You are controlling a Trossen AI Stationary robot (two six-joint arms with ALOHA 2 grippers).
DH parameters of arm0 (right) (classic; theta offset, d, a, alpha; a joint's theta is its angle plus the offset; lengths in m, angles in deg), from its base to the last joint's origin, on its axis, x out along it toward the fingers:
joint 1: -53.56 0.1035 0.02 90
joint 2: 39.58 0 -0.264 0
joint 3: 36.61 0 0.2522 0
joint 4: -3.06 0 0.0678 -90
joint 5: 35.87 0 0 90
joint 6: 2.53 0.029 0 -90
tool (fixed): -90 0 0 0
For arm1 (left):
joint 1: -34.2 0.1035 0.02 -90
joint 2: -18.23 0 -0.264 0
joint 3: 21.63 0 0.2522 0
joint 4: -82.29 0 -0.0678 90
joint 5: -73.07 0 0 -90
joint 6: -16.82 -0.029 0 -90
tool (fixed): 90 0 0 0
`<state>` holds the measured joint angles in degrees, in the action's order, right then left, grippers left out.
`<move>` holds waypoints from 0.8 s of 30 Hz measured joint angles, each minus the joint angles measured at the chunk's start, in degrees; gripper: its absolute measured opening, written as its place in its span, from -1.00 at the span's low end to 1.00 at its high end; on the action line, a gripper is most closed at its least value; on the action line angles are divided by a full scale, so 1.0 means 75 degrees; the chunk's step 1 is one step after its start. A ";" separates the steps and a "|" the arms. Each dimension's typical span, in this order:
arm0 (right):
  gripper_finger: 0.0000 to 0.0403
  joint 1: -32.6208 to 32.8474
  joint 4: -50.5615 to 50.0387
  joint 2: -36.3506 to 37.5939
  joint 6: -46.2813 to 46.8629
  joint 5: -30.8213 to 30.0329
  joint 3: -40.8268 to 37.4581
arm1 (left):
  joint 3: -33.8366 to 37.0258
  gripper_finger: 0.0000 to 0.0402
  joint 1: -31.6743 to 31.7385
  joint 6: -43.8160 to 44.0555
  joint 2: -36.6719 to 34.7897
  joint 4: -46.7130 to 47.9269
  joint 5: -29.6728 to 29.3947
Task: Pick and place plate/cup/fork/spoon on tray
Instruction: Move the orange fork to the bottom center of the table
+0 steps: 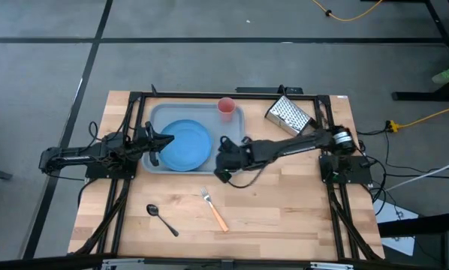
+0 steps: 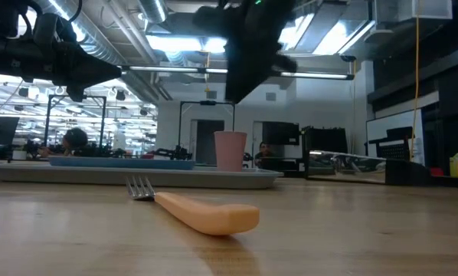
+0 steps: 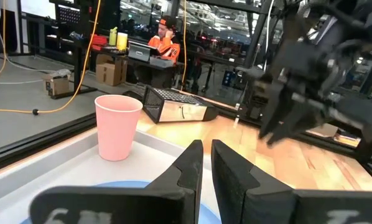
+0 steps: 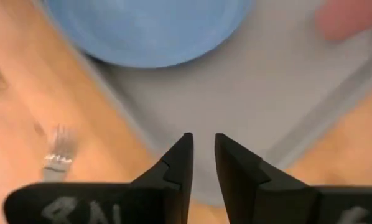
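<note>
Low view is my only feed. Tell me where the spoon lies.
Observer: The spoon lies on the bare table, off the tray, on the left arm's side of the fork.
Operator: Name the dark arm above the cup.
Observer: That is the right gripper, over the tray corner nearest the fork; the cup stands in the tray's far corner on that side.
Operator: Place the left one.
Observer: The left gripper hangs over the outer edge of the plate, which lies in the tray.
</note>
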<state>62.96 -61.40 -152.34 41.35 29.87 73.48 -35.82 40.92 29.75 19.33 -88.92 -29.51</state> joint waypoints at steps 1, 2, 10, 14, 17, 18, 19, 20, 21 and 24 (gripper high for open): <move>-0.64 0.0086 0.0136 0.0215 -0.0173 -0.0246 -0.0251 | 0.0000 -0.86 0.0000 0.0000 0.0000 -0.0003 0.0000; -0.64 0.0190 0.0398 0.0517 -0.0387 -0.0428 -0.0604 | 0.0000 -0.86 0.0000 0.0000 0.0000 0.0000 0.0003; -0.64 0.0354 0.4845 0.3775 -0.1326 -0.0058 -0.5309 | 0.0000 -0.86 0.0000 0.0000 0.0003 0.0000 0.0000; -0.64 0.0387 0.7710 0.5194 -0.1679 0.0081 -0.7711 | 0.0000 -0.86 0.0000 0.0000 0.0002 -0.0001 0.0000; -0.64 0.0362 0.9348 0.6038 -0.1191 0.0019 -0.9196 | 0.0000 -0.86 0.0000 0.0000 0.0002 0.0000 0.0000; -0.64 0.0375 0.9859 0.6295 -0.1124 0.0048 -0.9637 | 0.0000 -0.86 0.0000 0.0000 0.0002 0.0000 0.0001; -0.64 0.0381 1.0322 0.6539 -0.1225 0.0072 -1.0006 | 0.0000 -0.86 0.0000 0.0000 0.0001 0.0000 0.0000; -0.64 0.0383 1.0724 0.6783 -0.1416 0.0097 -1.0358 | 0.0000 -0.86 0.0000 0.0000 0.0000 0.0000 0.0000; -0.64 0.0372 1.1079 0.7020 -0.1639 0.0154 -1.0694 | 0.0000 -0.86 0.0000 0.0000 0.0002 0.0000 0.0000; -0.64 0.0374 1.1874 0.7640 -0.1924 0.0419 -1.1534 | 0.0000 -0.86 0.0000 0.0000 0.0000 0.0000 0.0000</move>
<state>65.76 27.66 -95.04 26.92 33.02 -13.03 -35.82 40.92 29.75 19.33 -88.92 -29.51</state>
